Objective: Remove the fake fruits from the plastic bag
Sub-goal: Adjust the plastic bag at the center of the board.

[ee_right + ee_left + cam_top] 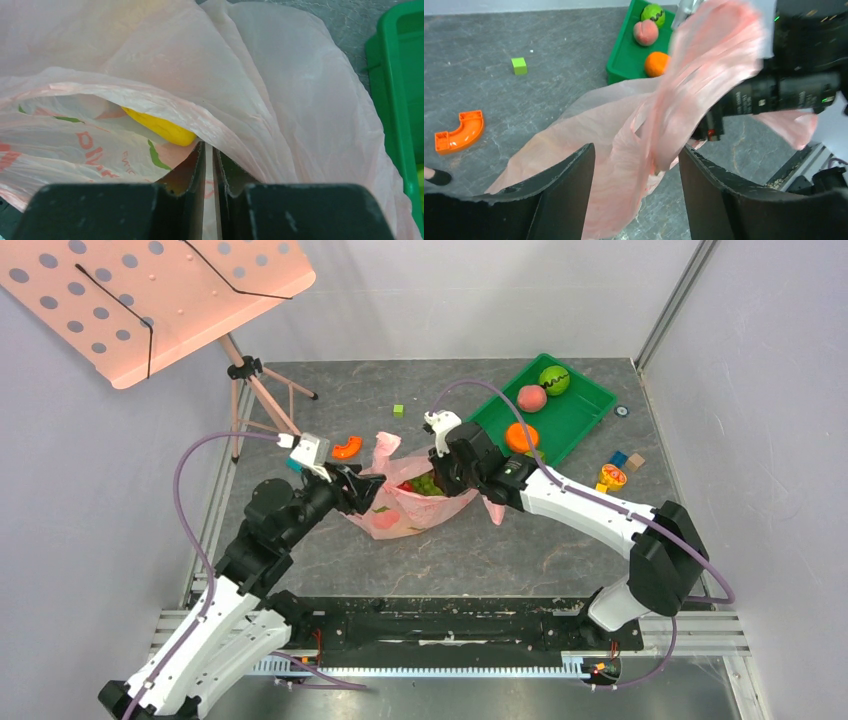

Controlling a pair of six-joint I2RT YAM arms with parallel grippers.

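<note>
While its jaws stand almost together, the right pincer (209, 150) nips a thin fold of the plastic bag (280, 90) near the mouth; just past its tips a yellow fruit (160, 127) lies inside under the film, possibly the banana, though only a sliver shows; the left pincer (636, 149) stands wide, its fingers well apart, with a twisted strand of the pink film hanging between them unclamped; from above, the bag lies crumpled on the counter (480, 550) between the two arms, and a green grape bunch (427, 483) shows in its opening beside something red; behind the bag an orange curved piece (346, 447) and a small green cube (398, 410) lie apart on the counter; to the far right a green tray (580, 405) holds a peach (532, 398), a green ball (554, 379) and an orange fruit (521, 436).
</note>
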